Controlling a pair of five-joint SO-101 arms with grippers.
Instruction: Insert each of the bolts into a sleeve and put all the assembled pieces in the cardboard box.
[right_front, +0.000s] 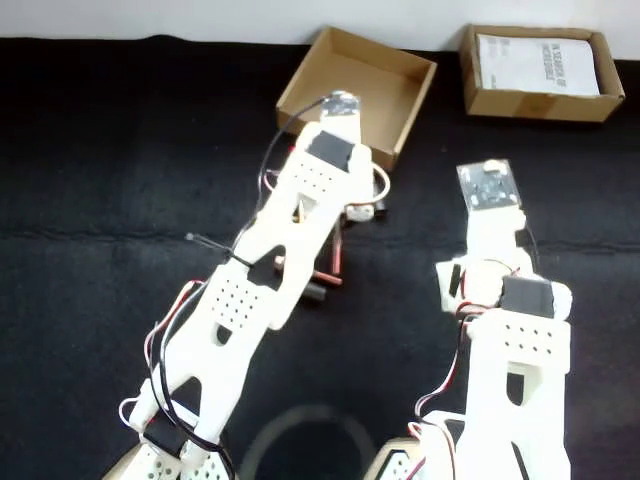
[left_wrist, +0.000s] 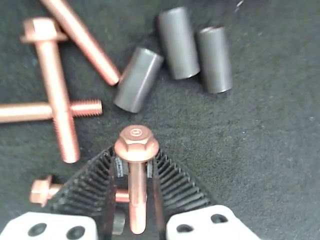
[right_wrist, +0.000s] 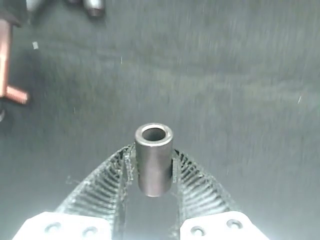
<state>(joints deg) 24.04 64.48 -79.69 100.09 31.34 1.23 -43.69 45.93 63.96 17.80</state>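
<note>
You've got a table (right_front: 80, 150) under black felt-like cloth, matte, with a fine nap up close. One shallow fold (right_front: 100, 237) runs straight across it. There's a faint pale ring mark (right_front: 300, 412) on the cloth near the front edge. Past the far edge is a pale strip (right_front: 200, 18) — wall or surface, can't tell. Far right corner — a second cardboard box (right_front: 530, 103) holding a printed sheet (right_front: 540, 62).
</note>
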